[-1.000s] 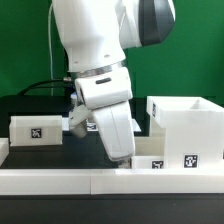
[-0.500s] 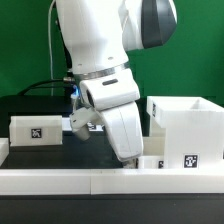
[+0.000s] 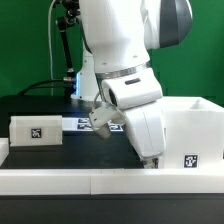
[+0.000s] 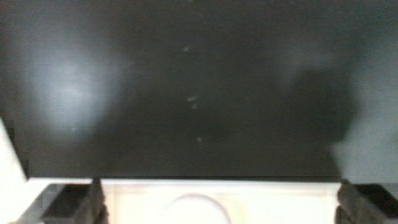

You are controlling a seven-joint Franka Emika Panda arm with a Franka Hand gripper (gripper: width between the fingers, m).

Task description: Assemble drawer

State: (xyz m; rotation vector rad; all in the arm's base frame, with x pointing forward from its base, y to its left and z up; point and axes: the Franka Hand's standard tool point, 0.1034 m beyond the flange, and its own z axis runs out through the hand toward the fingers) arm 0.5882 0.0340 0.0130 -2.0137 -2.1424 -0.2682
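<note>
The drawer's tall white housing (image 3: 192, 122) stands at the exterior view's right, a tag on its front. One small open-topped tray (image 3: 37, 130) sits at the left. My gripper (image 3: 151, 157) is low beside the housing's left side; the second tray is hidden behind my hand there. In the wrist view my gripper (image 4: 217, 206) has its two fingers (image 4: 71, 202) wide apart. A white part with a rounded cut-out (image 4: 217, 204) fills the gap between them, with the black table beyond. I cannot tell whether the fingers touch it.
The long low white border rail (image 3: 90, 180) runs along the front. The marker board (image 3: 75, 124) lies flat behind the left tray. The black table (image 4: 196, 90) lies around them, and a green wall stands at the back.
My arm has moved to the exterior view's right and now covers the small tagged tray beside the housing. The left tray and the housing have not moved.
</note>
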